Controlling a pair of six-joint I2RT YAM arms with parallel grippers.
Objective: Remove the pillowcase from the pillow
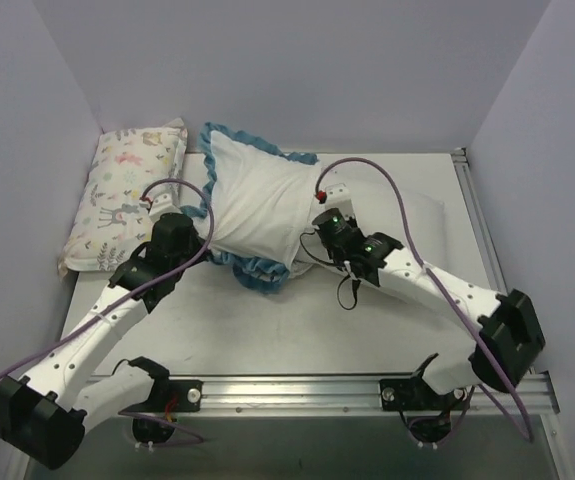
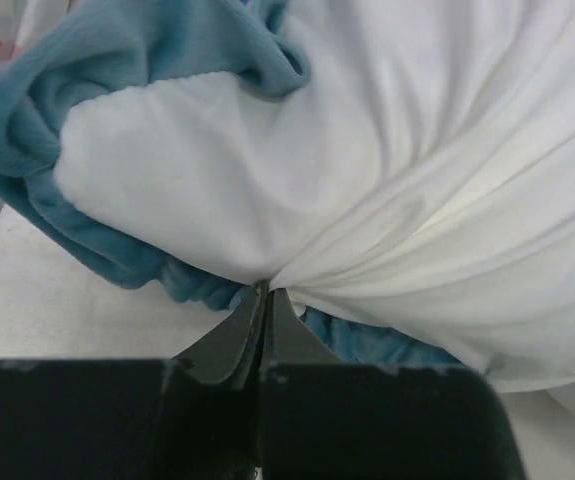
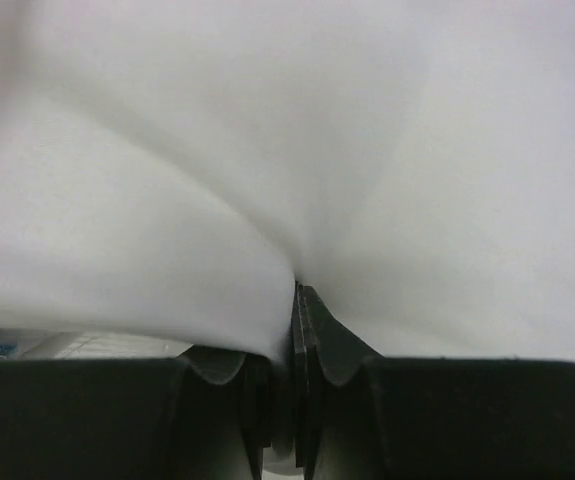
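At the far left, against the wall, we see the small pastel animal-print pillow; its marks are pictures of animals, too small for us to read anything in. Just right of it the left arm reaches up from the near edge of the table, a purple cable looping over its wrist. The left gripper is clenched tight on the pillowcase. In the left wrist view its two dark fingers meet at a point where the white fabric gathers into folds that fan away to the right, with the blue ruffled trim bunched above, to the left and just under the pinch. The pillowcase lies mid-table toward the back, tilted, its plain white reverse facing up and blue ruffle showing along its upper and lower edges. At its right edge sits the right gripper, its fingers pressed together on plain white cloth that spreads up and away from the pinch. It sits right where the pillowcase ends and the pillow begins, but the cloth is the pillowcase's. The pillow stretches away to the right behind the right arm, flat on the table. A metal rail runs along the near edge between the two arm bases.
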